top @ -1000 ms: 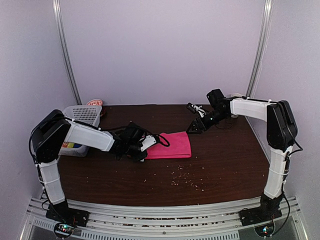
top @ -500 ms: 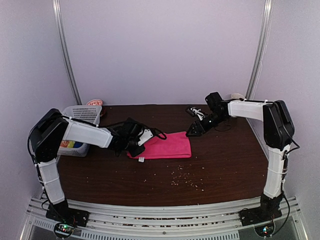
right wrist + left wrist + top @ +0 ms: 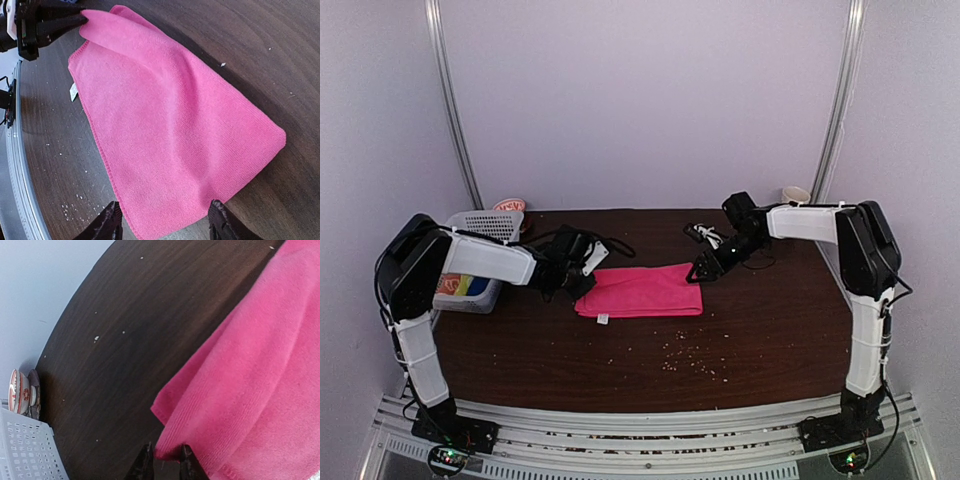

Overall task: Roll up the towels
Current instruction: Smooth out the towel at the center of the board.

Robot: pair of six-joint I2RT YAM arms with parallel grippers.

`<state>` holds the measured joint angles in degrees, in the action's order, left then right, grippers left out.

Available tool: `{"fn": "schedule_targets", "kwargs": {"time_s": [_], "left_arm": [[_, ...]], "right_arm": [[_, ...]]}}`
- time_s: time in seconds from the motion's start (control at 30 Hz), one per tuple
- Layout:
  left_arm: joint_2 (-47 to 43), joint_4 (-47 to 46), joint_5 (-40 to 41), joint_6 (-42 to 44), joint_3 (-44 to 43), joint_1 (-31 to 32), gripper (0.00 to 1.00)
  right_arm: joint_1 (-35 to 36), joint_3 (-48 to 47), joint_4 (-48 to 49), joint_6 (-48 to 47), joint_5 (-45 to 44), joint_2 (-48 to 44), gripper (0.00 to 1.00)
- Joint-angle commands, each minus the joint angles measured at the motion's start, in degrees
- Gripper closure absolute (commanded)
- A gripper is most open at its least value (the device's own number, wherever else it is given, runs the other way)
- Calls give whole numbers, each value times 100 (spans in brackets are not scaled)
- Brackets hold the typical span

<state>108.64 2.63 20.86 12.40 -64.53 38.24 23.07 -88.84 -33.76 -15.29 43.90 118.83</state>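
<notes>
One pink towel point(image 3: 640, 290) lies folded over on the dark wooden table point(image 3: 760, 320); it also shows in the left wrist view point(image 3: 250, 365) and the right wrist view point(image 3: 170, 125). My left gripper point(image 3: 586, 278) point(image 3: 164, 460) is shut on a raised fold at the towel's left far corner, with cloth bunched between the tips. The right gripper point(image 3: 698, 272) point(image 3: 165, 222) stands open at the towel's right end, fingers wide apart above the cloth. The left gripper point(image 3: 50, 25) also appears in the right wrist view, holding that lifted corner.
A white lattice basket point(image 3: 485, 228) point(image 3: 25, 450) stands at the table's far left, a red-and-white bowl point(image 3: 509, 205) point(image 3: 20, 392) behind it. A cream mug point(image 3: 796, 194) sits at the back right. Crumbs point(image 3: 690, 360) dot the wood in front of the towel.
My left gripper has drawn back and to the left with the towel's corner, so the cloth now reaches further left. The right gripper has come down to the towel's right end.
</notes>
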Motion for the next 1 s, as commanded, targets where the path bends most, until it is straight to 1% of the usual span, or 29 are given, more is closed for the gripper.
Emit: {"fn": "schedule_targets", "kwargs": {"time_s": [0.0, 0.27, 0.37, 0.4, 0.47, 0.53, 0.57, 0.6, 0.63, 0.67, 0.77, 0.83, 0.9, 0.97], "left_arm": [[101, -391, 327, -212, -301, -146, 81], [529, -483, 963, -224, -617, -170, 79], [578, -434, 1257, -367, -662, -172, 78], [530, -425, 1301, -447, -635, -183, 73], [343, -415, 1254, -644, -510, -202, 61], [65, -406, 1157, -844, -344, -228, 54], [-98, -392, 1121, -954, -269, -237, 48], [-295, -381, 1054, -1064, -190, -250, 39], [-424, -386, 946, -1113, -93, -255, 32], [-544, -390, 792, -1129, -48, -270, 28], [-745, -333, 9, -1114, -7, -355, 25], [-747, -243, -706, -1159, -49, -484, 26], [-687, -96, -1378, -1325, -125, -668, 30], [-600, 30, -1895, -1582, -167, -861, 38]], "right_arm": [[170, 2, -45, -109, -153, 228, 41], [348, -106, -162, -229, -364, 352, 41], [348, -104, -121, -216, -431, 292, 42], [347, -93, -100, -212, -442, 264, 42], [347, -90, -52, -176, -440, 231, 42], [349, -104, -26, -150, -420, 194, 42], [350, -126, -18, -130, -399, 192, 42], [352, -148, -5, -107, -387, 186, 42], [340, -188, 4, -81, -383, 192, 42], [331, -248, 28, -20, -380, 205, 42], [297, -522, 11, 182, -345, 289, 42], [282, -706, 12, 290, -381, 328, 42], [277, -870, 23, 341, -453, 393, 42], [274, -1062, -32, 346, -531, 493, 42]]}}
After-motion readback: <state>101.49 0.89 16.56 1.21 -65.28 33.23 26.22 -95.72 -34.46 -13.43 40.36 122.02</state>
